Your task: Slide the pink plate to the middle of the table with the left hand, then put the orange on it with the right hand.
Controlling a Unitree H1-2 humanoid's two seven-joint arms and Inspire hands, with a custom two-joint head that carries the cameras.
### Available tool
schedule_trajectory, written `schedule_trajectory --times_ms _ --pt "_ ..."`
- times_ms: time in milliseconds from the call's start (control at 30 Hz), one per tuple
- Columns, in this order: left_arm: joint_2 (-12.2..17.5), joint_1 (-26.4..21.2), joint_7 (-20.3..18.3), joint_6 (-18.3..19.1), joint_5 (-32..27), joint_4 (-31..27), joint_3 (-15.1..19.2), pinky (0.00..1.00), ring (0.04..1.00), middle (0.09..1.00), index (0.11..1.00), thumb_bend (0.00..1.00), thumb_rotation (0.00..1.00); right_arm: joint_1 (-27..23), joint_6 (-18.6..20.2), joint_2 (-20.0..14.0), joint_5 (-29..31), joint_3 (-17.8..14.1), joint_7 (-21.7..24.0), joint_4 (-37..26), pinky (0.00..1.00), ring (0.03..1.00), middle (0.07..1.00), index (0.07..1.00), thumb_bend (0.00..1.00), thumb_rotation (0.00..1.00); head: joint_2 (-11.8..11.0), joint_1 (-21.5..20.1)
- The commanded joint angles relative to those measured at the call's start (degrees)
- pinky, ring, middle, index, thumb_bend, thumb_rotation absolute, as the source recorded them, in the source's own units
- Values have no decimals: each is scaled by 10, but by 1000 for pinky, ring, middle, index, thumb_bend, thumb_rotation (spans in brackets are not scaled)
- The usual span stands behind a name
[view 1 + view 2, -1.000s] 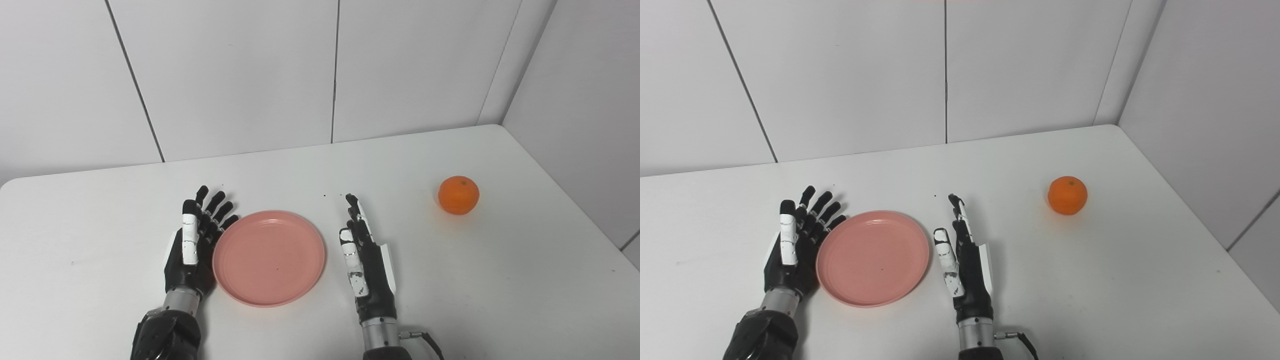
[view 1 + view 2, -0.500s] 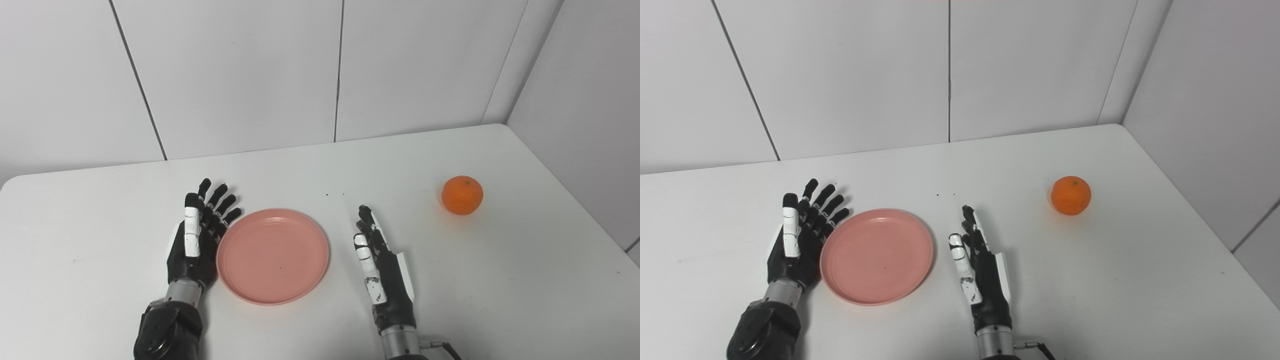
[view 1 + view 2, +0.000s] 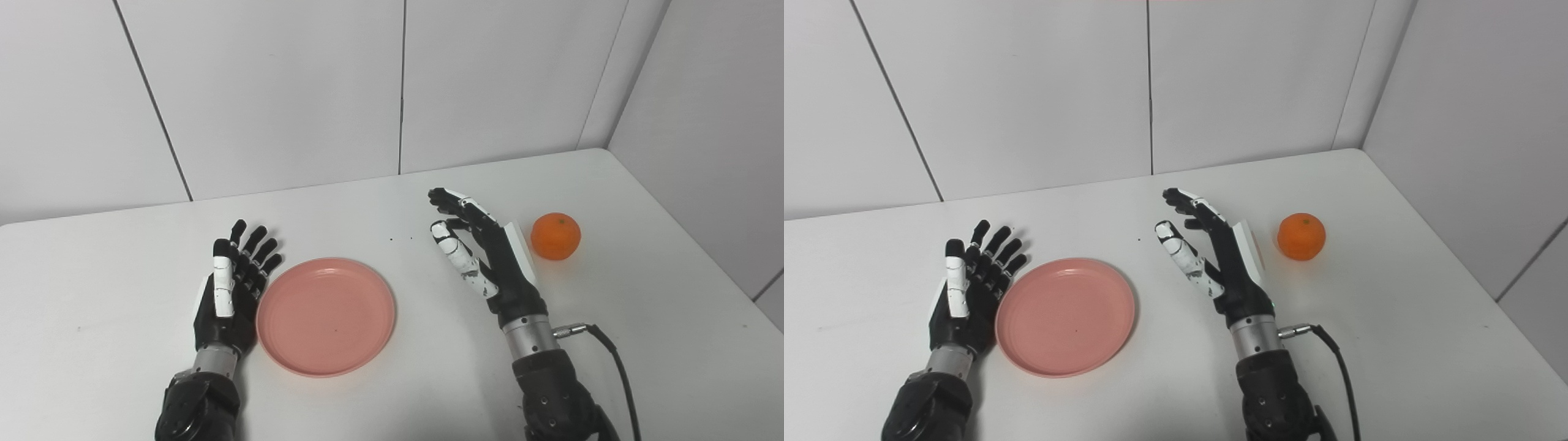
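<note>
A round, shallow pink plastic plate (image 3: 326,315) lies flat on the white table (image 3: 643,343), left of the table's middle and toward its near edge. Against the plate's left rim rests the robot's black-and-white left hand (image 3: 228,294), palm turned toward the plate, its fingers (image 3: 256,248) straight, fanned apart and holding nothing (whether the palm actually touches the rim cannot be told). To the right of the plate, and apart from it, the black-and-white right hand (image 3: 1216,257) is raised above the tabletop, its fingers (image 3: 1188,202) spread and gently curved, thumb out to the left, nothing in its grasp. A small round orange (image 3: 1301,236) sits on the table just to the right of that hand, near the table's right edge and well apart from the plate. A black cable (image 3: 615,367) runs from the right wrist toward the near edge. White wall panels (image 3: 275,92) stand behind the far edge.
</note>
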Motion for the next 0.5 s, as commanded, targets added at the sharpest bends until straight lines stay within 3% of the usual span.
schedule_trajectory --times_ms 0,100,267,467 --pt "1 6 7 17 3 14 2 899 910 938 1000 993 873 -28 6 -15 -15 -8 9 -25 833 846 813 760 789 920 0 0" --pt "2 6 5 14 3 18 2 901 910 937 1000 995 872 -44 7 -29 -21 -17 15 -25 850 855 820 763 804 927 1 0" --pt "2 6 1 15 2 19 3 896 913 935 1000 989 871 -72 -7 -63 -36 -26 27 -16 790 812 799 777 825 864 2 0" --pt "2 5 1 13 3 22 5 902 920 927 1000 996 867 -108 -1 -123 -121 -23 40 -1 744 798 798 757 831 969 2 -1"
